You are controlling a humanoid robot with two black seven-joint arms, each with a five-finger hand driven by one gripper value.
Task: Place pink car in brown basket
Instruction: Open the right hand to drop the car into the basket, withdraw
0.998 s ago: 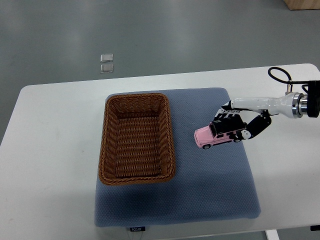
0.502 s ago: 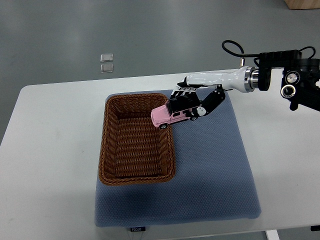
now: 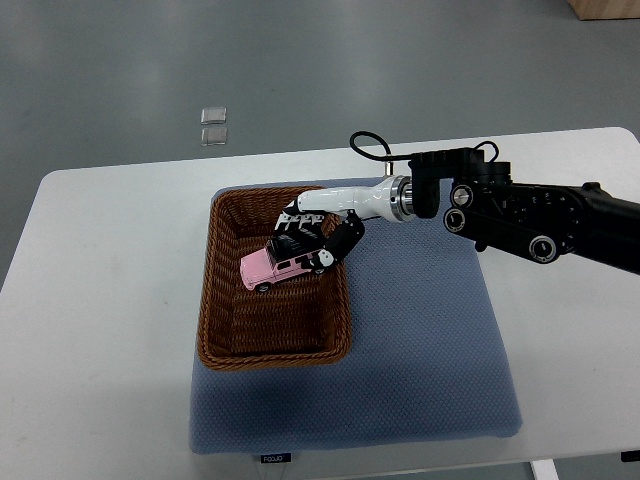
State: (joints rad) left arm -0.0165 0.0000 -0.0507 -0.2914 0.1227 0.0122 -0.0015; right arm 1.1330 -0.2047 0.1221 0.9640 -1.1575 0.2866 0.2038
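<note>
Pink car (image 3: 272,266), brown woven basket (image 3: 222,300), blue dotted mat (image 3: 420,350), white table (image 3: 100,330).

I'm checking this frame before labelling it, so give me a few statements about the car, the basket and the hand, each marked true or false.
1. The right hand grips the pink car. True.
2. The pink car is over the inside of the brown basket. True.
3. The brown basket sits directly on the bare white table. False: it rests on a blue-grey mat.
4. The left hand is reaching toward the basket. False: no left arm is in view.
5. The car lies on the mat to the right of the basket. False: it is within the basket's rim, held by the hand.
</note>
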